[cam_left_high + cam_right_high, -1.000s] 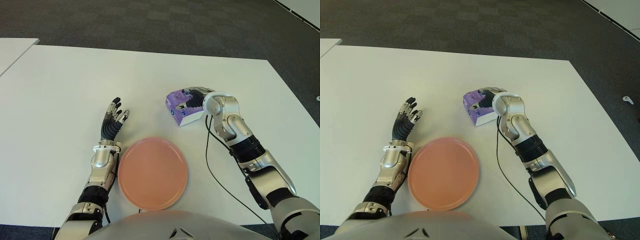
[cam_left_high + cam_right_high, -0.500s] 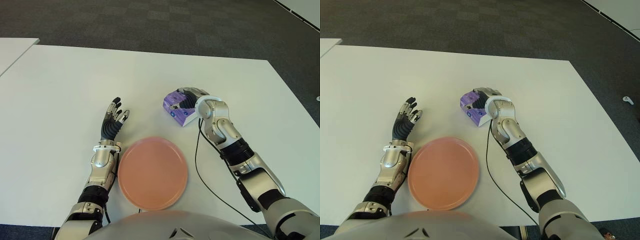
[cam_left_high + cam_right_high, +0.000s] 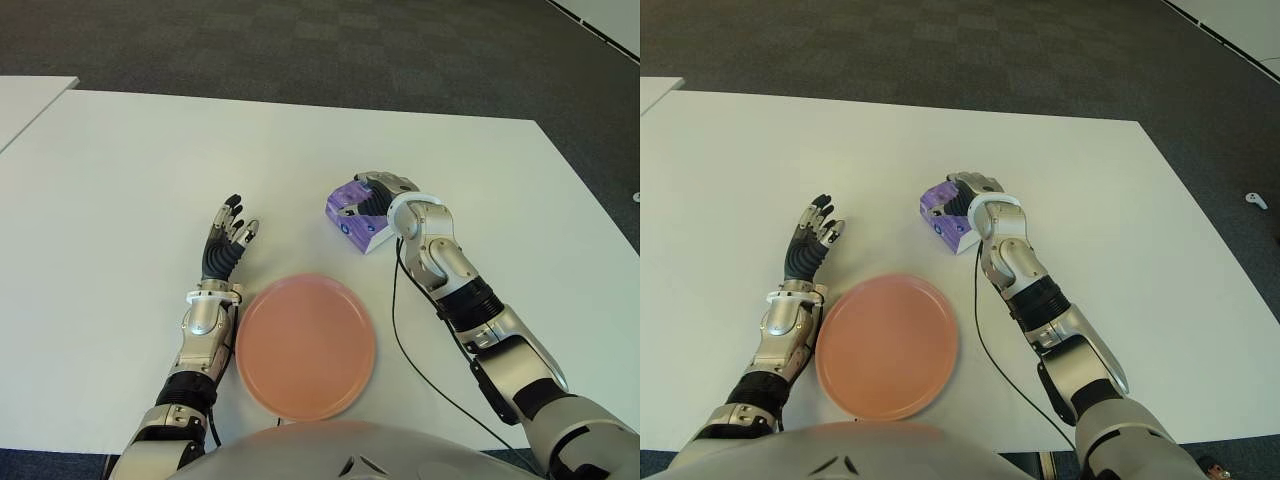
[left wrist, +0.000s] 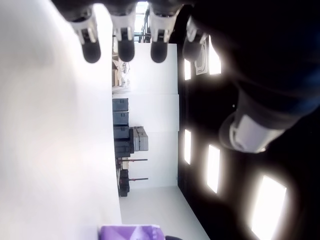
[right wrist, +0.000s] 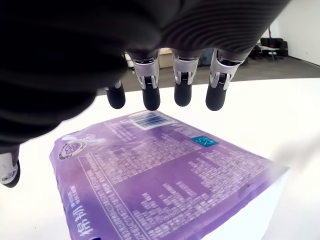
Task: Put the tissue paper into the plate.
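Reaching across the white table (image 3: pixel 120 170), the right hand (image 3: pixel 378 195) sits over the tissue pack (image 3: pixel 350 213), a purple-wrapped block with a white end face. In the eye views its dark fingers drape over the pack's top at the pack's 2 o'clock side. The right wrist view shows four fingertips (image 5: pixel 151 99) hanging just above the printed purple wrapper (image 5: pixel 165 185), slightly bent and spread apart, with a gap between them and the film; the thumb tip shows off to one side near the pack's edge. Nothing is clamped: the hand is wide, cupped over the pack, and whether any finger touches it cannot be told for sure.

The pack lies on the table at about 1 o'clock from the plate (image 3: pixel 305 345), near it but apart from it. The plate is a round, salmon-pink dish, sitting close to the robot's body at the near edge of the table, with nothing on it.

The left hand (image 3: pixel 228 240) shows at the plate's 10 o'clock, just beside its rim, with the forearm running alongside the plate's 9 o'clock edge. Its fingers are straight and fanned, holding nothing; the left wrist view confirms four extended fingertips (image 4: pixel 91 51) above bare white tabletop.
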You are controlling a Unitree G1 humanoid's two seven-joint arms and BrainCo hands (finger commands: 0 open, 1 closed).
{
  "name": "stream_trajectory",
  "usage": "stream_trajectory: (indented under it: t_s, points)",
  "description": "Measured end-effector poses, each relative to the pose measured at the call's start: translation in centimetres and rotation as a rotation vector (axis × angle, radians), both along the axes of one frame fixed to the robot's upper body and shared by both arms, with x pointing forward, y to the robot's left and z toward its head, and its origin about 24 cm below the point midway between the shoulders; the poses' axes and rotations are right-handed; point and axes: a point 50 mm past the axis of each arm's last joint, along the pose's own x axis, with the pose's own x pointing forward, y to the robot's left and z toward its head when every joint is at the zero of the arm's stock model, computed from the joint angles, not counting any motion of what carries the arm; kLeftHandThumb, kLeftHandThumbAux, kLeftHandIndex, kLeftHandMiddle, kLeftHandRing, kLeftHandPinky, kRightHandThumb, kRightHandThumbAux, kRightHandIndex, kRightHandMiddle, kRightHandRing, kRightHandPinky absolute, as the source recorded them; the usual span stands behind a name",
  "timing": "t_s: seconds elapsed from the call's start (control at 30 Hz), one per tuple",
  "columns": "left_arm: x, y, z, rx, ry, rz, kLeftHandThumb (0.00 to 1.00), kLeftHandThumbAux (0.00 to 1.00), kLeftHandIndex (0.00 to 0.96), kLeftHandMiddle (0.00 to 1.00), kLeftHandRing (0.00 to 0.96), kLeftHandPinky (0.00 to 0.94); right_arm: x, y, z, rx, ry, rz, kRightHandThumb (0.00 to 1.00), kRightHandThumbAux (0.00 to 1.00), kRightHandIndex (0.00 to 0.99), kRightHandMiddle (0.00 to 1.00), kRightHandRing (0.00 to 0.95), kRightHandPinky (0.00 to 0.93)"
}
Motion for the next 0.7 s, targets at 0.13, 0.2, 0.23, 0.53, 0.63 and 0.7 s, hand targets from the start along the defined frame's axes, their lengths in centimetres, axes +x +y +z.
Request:
stream_trajectory:
  t_s: [0.13,0.2,0.23,0.53,0.63,0.7]
  points:
    - [0.0,0.0,0.0,0.000,0.000,0.000,0.000,0.573,0.000,0.000,0.000,0.000,0.0,0.1,-0.3,-0.017,0.009,0.004,0.211,0.381,0.000,0.000,0.000,0.000]
    - [0.0,0.0,0.0,0.000,0.000,0.000,0.000,0.571,0.000,0.000,0.000,0.000,0.0,0.2,-0.6,-0.027,0.015,0.006,0.206,0.381,0.000,0.000,0.000,0.000]
    - [0.0,0.0,0.0,0.000,0.001,0.000,0.000,0.569,0.000,0.000,0.000,0.000,0.0,0.2,-0.6,-0.033,0.017,0.008,0.204,0.381,0.000,0.000,0.000,0.000]
    - [0.0,0.0,0.0,0.000,0.001,0.000,0.000,0.558,0.000,0.000,0.000,0.000,0.0,0.2,-1.3,-0.073,0.021,0.020,0.209,0.368,0.000,0.000,0.000,0.000]
    - [0.0,0.0,0.0,0.000,0.001,0.000,0.000,0.557,0.000,0.000,0.000,0.000,0.0,0.3,-1.5,-0.094,0.021,0.033,0.216,0.365,0.000,0.000,0.000,0.000]
    - [0.0,0.0,0.0,0.000,0.001,0.000,0.000,0.557,0.000,0.000,0.000,0.000,-0.1,0.3,-1.8,-0.111,0.025,0.040,0.220,0.364,0.000,0.000,0.000,0.000]
